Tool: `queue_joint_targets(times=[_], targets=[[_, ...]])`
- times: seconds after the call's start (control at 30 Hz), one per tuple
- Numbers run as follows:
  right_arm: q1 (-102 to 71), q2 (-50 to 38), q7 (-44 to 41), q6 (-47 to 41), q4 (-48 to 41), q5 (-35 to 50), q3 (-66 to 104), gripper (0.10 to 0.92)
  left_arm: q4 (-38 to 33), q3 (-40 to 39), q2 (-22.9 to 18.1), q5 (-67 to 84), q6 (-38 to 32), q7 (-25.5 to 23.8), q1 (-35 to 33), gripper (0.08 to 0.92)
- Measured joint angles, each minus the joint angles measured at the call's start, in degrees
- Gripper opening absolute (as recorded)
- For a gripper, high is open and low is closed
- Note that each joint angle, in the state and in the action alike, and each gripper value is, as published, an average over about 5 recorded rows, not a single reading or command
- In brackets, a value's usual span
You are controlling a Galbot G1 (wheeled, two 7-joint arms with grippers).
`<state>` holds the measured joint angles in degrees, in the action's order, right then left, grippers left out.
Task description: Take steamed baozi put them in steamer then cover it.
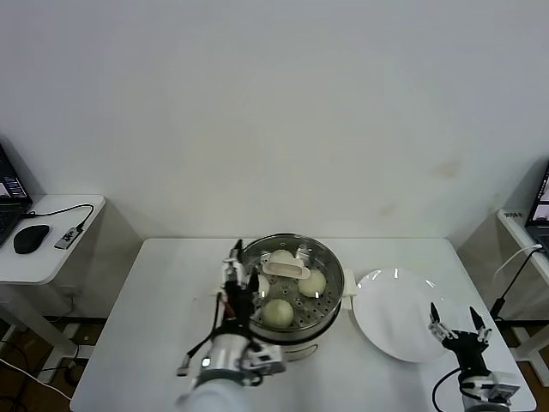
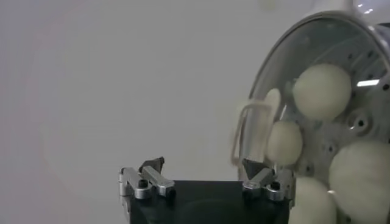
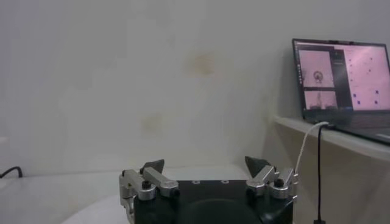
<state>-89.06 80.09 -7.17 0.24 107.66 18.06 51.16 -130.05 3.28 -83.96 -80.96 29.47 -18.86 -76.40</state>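
1. Steamer (image 1: 296,339) sits mid-tabletop (image 1: 154,343); the landmark for all that follows.
2. Cover (image 1: 330,268) lies on the steamer, cream handle (image 1: 286,269) across its middle; seated, as far as the head view shows.
3. Steamed baozi (image 1: 277,312) inside the steamer under the glass; the left wrist view shows four (image 2: 322,90).
4. Left gripper (image 1: 233,287) just beside the steamer's left rim, jaws spread wide, holding nothing.
5. Right gripper (image 1: 457,328) well right of the steamer, at the right edge of the white plate (image 1: 390,322), jaws wide, empty, idle.
6. Handling, judged: baozi soft, light, easily dented, so pinch gently at the sides. Cover is rigid breakable glass with a slippery rim; take it by the handle. Steamer is stiff and heavier.
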Motion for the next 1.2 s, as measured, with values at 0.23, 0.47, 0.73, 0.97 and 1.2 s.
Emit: queue_joint_targets(times=[0.23, 0.47, 0.73, 0.97, 1.2], targets=[[-2.08, -0.34, 0.63, -0.63, 2.16, 0.00, -2.91, 0.823, -0.25, 12.18, 1.13, 23.84, -9.30, 6.86, -5.27, 0.823], [-4.82, -0.12, 0.81, -0.30, 3.89, -0.48, -4.35, 0.823, 3.21, 22.61, 1.85, 47.29, -19.78, 11.83, -10.91, 0.823], [-7.47, -0.02, 1.98, -2.06, 5.94, 0.18, -5.09, 0.823, 7.95, 29.17, 2.49, 64.53, -25.26, 13.86, -15.17, 0.823], [-8.65, 0.06, 2.53, -2.84, 6.58, 0.14, -5.99, 0.823, 10.06, 31.94, 2.29, 69.75, -26.70, 14.39, -17.35, 0.823], [-8.79, 0.71, 2.98, -3.00, 6.55, -0.64, -6.45, 0.823, 10.74, 32.70, 2.03, 72.15, -27.36, 15.43, -18.93, 0.823]])
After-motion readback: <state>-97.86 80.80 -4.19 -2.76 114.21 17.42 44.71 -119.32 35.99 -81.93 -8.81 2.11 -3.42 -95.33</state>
